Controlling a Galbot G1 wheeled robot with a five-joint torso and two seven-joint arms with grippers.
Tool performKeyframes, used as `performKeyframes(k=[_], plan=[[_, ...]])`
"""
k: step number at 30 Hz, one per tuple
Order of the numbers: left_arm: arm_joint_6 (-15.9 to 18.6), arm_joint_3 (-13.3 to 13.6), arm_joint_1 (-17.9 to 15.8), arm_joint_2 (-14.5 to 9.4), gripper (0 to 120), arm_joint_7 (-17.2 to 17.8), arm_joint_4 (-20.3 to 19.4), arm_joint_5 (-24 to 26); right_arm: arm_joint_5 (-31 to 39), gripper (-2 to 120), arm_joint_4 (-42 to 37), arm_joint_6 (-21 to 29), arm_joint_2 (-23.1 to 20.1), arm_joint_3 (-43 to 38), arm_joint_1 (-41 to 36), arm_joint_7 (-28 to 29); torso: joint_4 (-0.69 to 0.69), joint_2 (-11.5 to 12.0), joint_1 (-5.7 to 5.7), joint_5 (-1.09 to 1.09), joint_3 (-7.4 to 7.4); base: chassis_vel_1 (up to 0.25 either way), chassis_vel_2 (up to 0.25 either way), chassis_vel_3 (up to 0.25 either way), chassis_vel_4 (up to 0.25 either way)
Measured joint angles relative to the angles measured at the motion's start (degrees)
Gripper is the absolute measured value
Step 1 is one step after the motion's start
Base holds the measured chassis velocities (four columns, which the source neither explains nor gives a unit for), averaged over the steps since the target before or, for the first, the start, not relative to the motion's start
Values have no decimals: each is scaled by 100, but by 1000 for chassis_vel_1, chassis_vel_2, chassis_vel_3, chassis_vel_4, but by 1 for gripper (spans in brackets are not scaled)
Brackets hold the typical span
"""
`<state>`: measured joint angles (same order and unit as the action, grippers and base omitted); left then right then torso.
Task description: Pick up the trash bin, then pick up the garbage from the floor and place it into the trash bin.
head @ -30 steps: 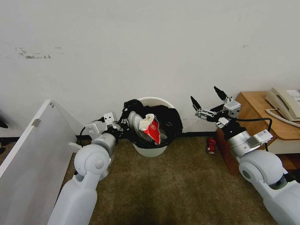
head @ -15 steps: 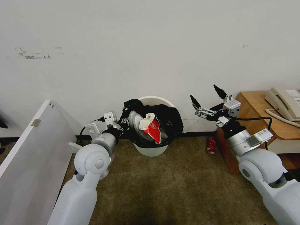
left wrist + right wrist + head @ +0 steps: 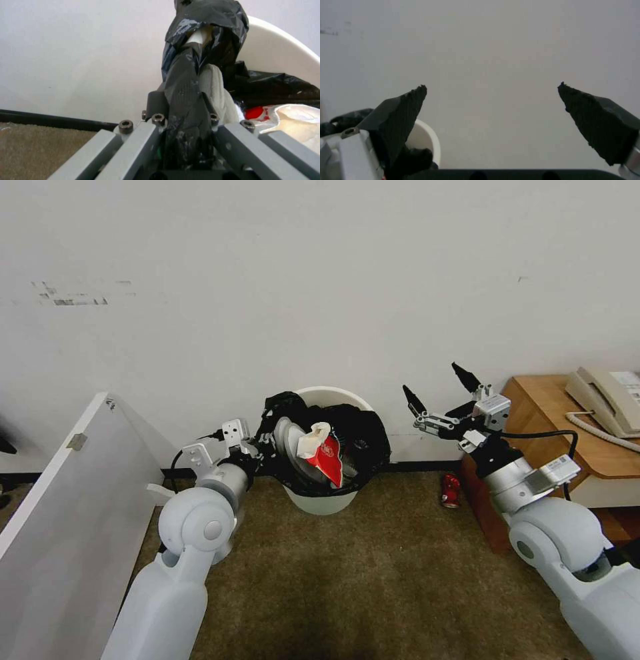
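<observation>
Since a sec ago the right pincer [image 3: 439, 383] has shifted slightly to the robot's left, w/ little else changed. Largest in the head view: a white wall, brown carpet, and a white board [image 3: 63, 513] leaning at the robot's left. At the right edge, a wooden surface [image 3: 553, 410] carries a beige telephone [image 3: 603, 397]. The trash bin [image 3: 327, 500], a round white bucket lined w/ a black bag [image 3: 363, 437], stands on the carpet against the wall, centre of view, heaped w/ garbage incl. a red packet [image 3: 327, 460] and a white slipper [image 3: 288, 437]. The left pincer [image 3: 261, 443] sits at the bin's left rim, clamped shut on the bag-covered rim; in the left wrist view the black plastic [image 3: 186, 100] is pinched between its fingers. The right pincer hovers in the air to the bin's right, near the wall, jaws spread wide and holding nothing. A red can [image 3: 451, 491] lies on the carpet below it, just beside the surface's base.
</observation>
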<state>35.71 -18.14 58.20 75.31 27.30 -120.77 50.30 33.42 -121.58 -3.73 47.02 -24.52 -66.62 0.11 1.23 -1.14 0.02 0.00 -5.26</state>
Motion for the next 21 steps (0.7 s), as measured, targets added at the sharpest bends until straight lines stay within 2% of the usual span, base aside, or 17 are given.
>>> performKeyframes(k=[9,21], plan=[[0,9,-8,2,5,2,7,5,-23,100,8,4,-14,20,32,154,-1,0,0,0,0,-45,38,39,-38],[0,13,-1,1,5,4,7,6,22,100,14,-6,-26,24,108,162,0,0,0,0,0,0,0,0,0]])
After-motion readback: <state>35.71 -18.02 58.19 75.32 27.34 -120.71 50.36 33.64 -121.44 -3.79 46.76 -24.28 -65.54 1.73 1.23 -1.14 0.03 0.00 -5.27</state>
